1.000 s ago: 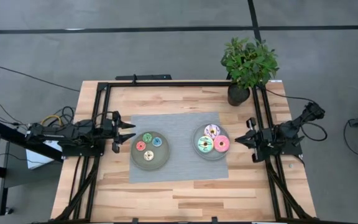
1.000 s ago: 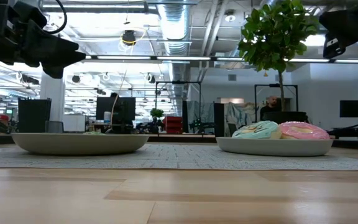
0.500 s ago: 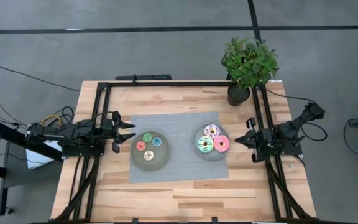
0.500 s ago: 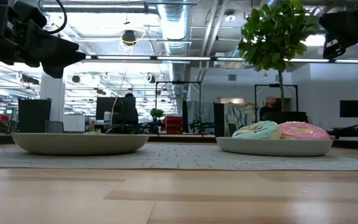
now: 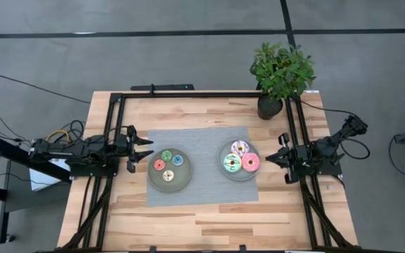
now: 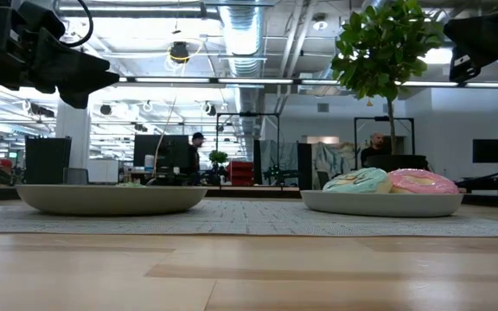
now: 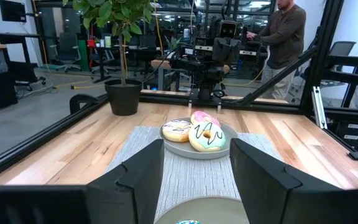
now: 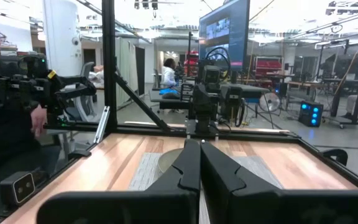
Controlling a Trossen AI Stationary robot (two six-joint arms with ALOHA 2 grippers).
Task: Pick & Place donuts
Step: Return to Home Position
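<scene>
Small ones all in the left plate [image 5: 169, 190]: green donut [image 5: 166, 155], blue donut [image 5: 178, 159], red donut [image 5: 159, 165], tan donut [image 5: 168, 176]. Large ones packed together in the right plate [image 5: 240, 178]: white-lilac sprinkled donut [image 5: 240, 147], mint-green donut [image 5: 231, 164], pink donut [image 5: 250, 163]. Both plates on the grey placemat [image 5: 202, 140], well apart. Left gripper [image 5: 146, 150] just beside the left plate, raised, fingers spread. Right gripper [image 5: 267, 159] near the right plate, raised, fingers pressed together. Potted plant [image 5: 281, 70] at the table's [image 5: 118, 218] far right corner.
</scene>
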